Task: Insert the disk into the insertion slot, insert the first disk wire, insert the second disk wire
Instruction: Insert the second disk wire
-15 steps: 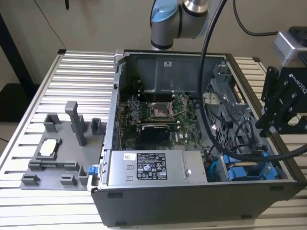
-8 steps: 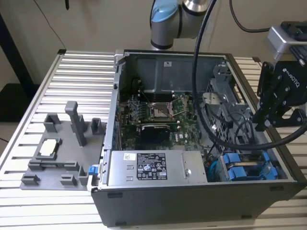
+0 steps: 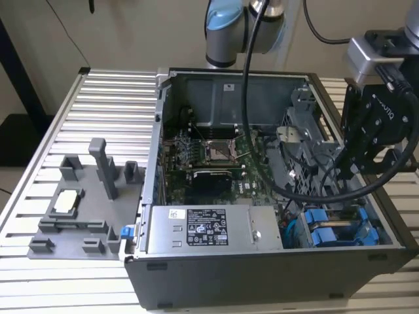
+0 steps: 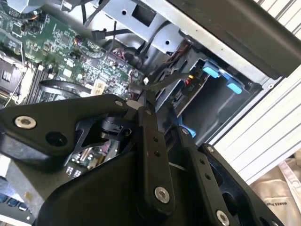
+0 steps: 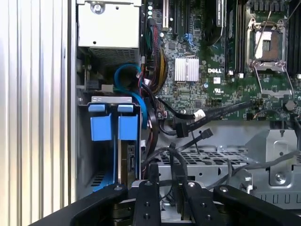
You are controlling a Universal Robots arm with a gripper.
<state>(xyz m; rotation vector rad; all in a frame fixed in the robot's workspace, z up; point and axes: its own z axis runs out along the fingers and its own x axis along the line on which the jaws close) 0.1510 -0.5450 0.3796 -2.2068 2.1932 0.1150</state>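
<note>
Two blue tabs [image 5: 100,127] cap the drive slot [image 5: 112,99] in one open computer case [image 3: 262,278], next to one grey power box [image 5: 109,28], while one gripper [image 5: 171,188] hangs over black wires [image 5: 188,125], spread or pinching impossible to tell.

Lab; slotted aluminium table [image 3: 98,98]; opened computer [image 3: 262,275]

The silver ribbed-metal counter [image 3: 98,91] looked brushed and faintly shiny. The dark grey sheet-metal insertion slot [image 5: 110,100] was dull, its bright blue plastic tabs [image 5: 100,127] smooth and satiny. The grey metal power-supply box [image 3: 262,227] bore a white paper sticker [image 3: 177,214]. The green circuit board [image 5: 211,84] gleamed.
</note>
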